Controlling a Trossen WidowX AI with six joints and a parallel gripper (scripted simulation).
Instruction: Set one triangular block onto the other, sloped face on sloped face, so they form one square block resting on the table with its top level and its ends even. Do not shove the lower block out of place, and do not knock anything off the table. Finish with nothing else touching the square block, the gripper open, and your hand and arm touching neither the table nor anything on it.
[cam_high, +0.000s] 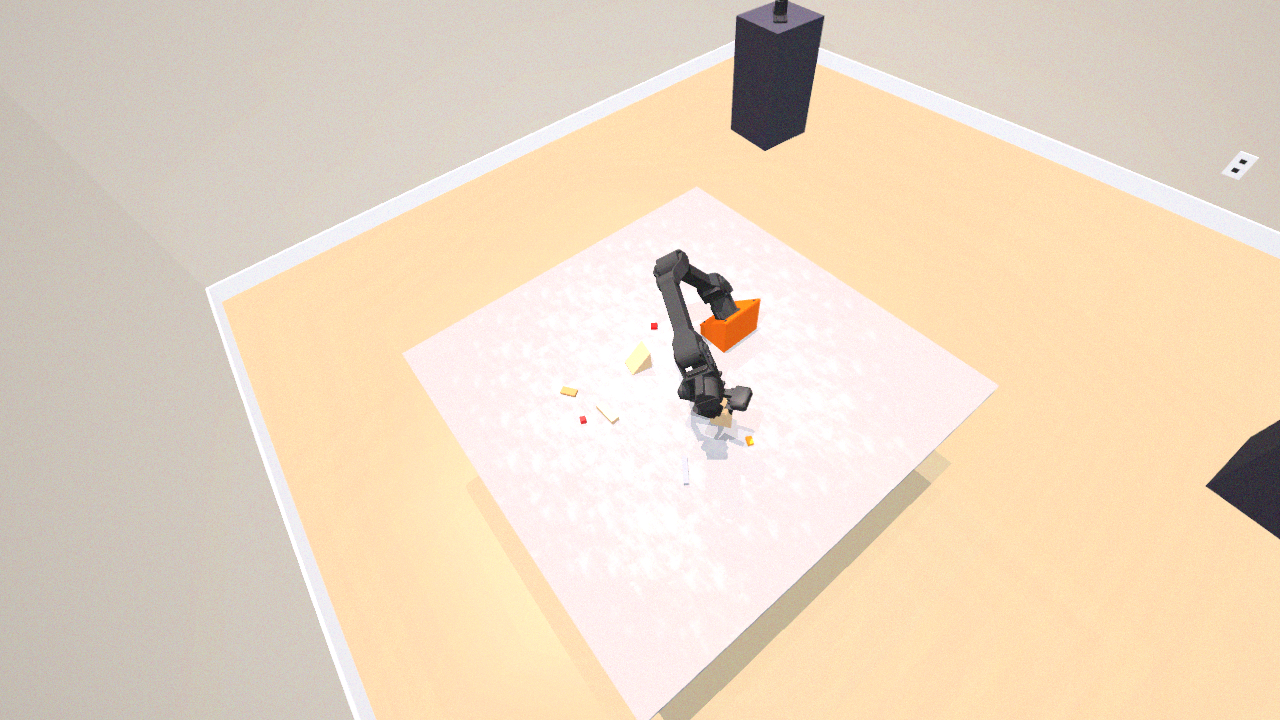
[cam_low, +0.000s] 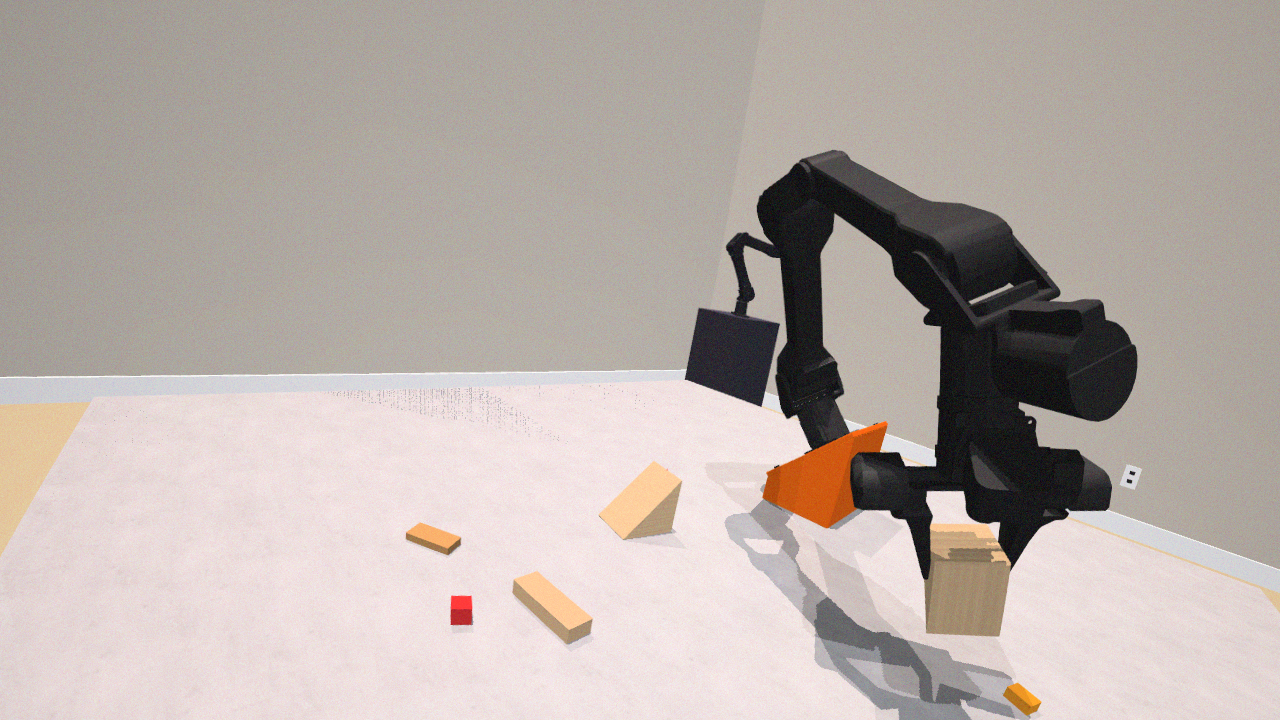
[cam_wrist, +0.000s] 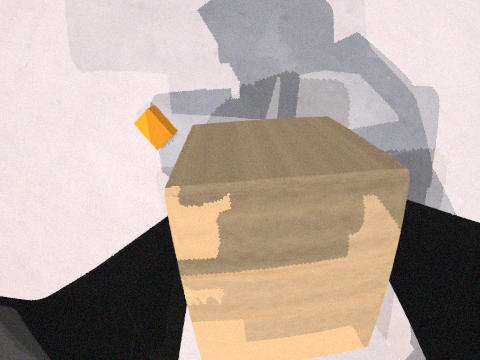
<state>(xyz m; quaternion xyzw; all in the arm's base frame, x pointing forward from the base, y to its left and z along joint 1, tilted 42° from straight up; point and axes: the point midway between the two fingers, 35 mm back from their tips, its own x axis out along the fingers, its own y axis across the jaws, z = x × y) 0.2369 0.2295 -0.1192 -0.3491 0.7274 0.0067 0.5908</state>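
Exterior view: claw (cam_low: 969, 549) pinches one wooden wedge (cam_low: 966, 591) above the table (cam_low: 223, 501); second wedge (cam_low: 642, 503) rests apart; two orange tiles, one plank, one red cube (cam_low: 460, 609).

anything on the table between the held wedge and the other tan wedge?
Nothing solid: in the exterior view only the arm's shadow lies on the table between the held wedge in the gripper and the other wedge.

The light was bright and even, falling from above. My arm (cam_low: 904, 223) threw layered grey shadows with jagged edges across the pale counter (cam_low: 268, 501). Blocky shade patches broke across the wooden block (cam_wrist: 280, 240) in the wrist view. All views stayed sharp, without glare.
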